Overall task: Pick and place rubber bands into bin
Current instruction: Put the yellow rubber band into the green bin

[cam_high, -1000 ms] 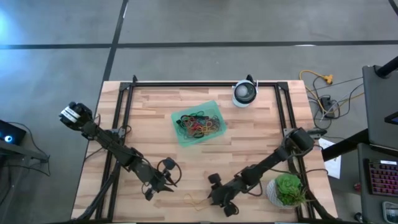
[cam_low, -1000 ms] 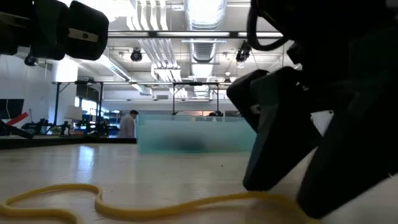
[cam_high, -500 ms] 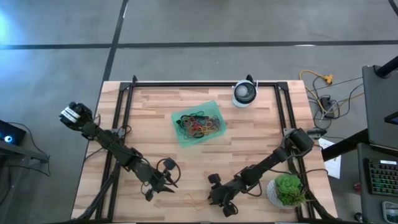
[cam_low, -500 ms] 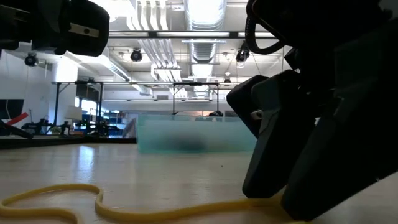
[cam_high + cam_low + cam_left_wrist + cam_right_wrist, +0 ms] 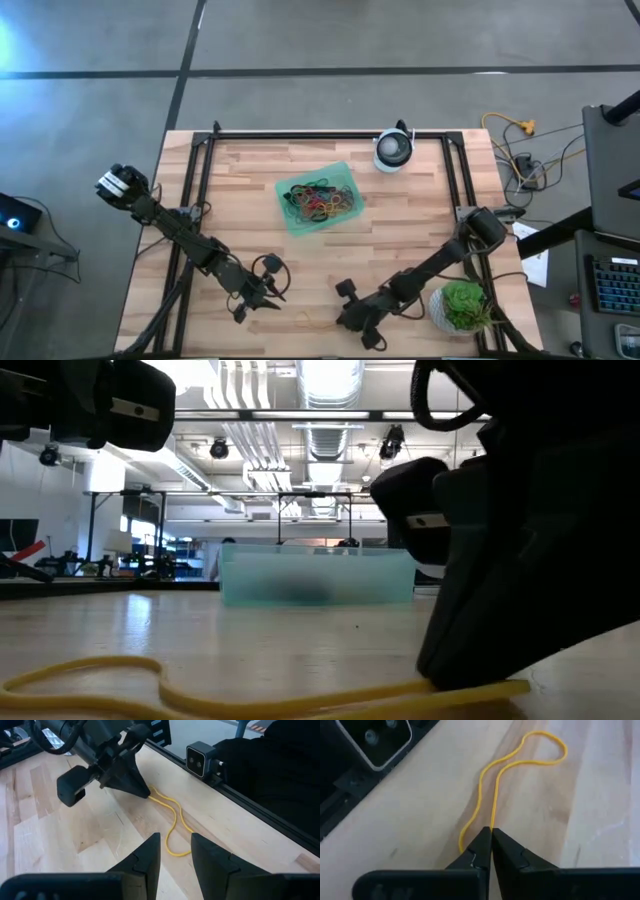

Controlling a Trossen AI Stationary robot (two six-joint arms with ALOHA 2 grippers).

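The right gripper is pinching one end of a yellow rubber band lying flat on the bench, its fingers closed together on the strand, near the front edge and well apart from the bin. Judging by this, the grasp step is under way; the next move calls for lifting and carrying toward the bin, which is already holding many bands. The left gripper is waiting beside the band, fingers slightly parted and holding nothing. The bench is pale wood planking; beyond the bin, a bright hall with ceiling ducts is showing.
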